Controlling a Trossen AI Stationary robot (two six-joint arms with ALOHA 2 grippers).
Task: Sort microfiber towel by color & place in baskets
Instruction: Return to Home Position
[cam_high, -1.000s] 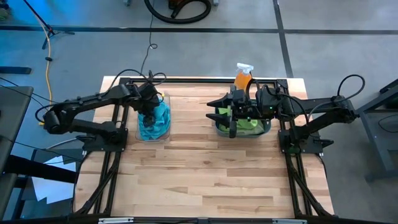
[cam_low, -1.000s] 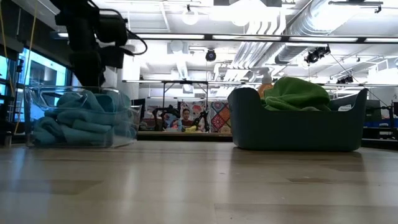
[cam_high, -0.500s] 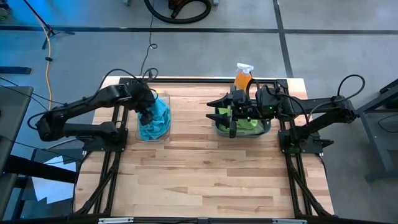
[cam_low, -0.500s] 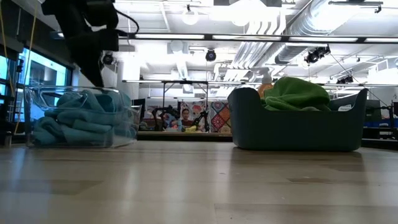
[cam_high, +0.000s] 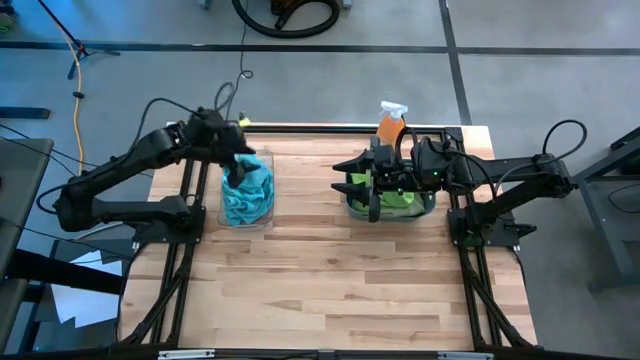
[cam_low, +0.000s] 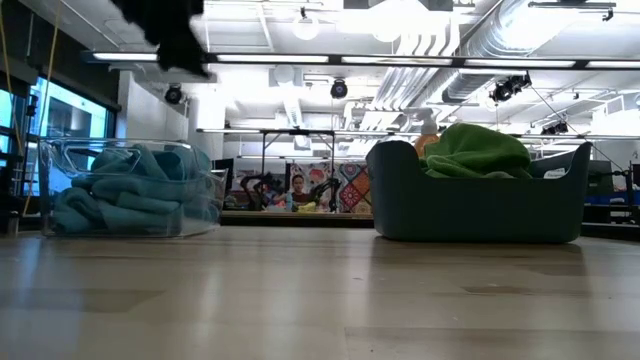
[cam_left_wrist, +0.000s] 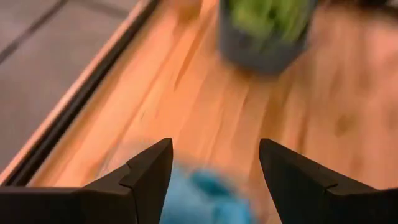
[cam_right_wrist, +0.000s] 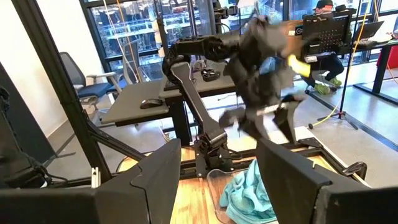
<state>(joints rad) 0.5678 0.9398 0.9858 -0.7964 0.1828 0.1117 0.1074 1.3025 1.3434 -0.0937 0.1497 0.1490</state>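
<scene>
Blue microfiber towels (cam_high: 247, 192) lie heaped in the small clear basket (cam_low: 60, 160) at the table's far left. Green towels (cam_low: 478, 150) are piled in the dark teal-grey basket (cam_low: 480, 210) at the far right. My left gripper (cam_left_wrist: 214, 168) hangs open and holding nothing above the clear basket's far end (cam_high: 238, 152), slanting down over the blue towels (cam_left_wrist: 205, 198). My right gripper (cam_right_wrist: 217, 180) is open, level and holding nothing above the dark basket (cam_high: 352, 180), pointing toward the table's left.
An orange spray bottle (cam_high: 390, 124) stands behind the dark basket at the far edge. The black frame rail (cam_high: 330, 128) runs along the table's far side. Bare wood (cam_high: 330, 280) covers the near half of the table.
My left gripper has risen out of the clear basket and drawn back toward the table's far-left corner, tipping up from steeply down to a shallower slant. Its fingers have stayed apart. The blue towels lie where they were in the basket.
</scene>
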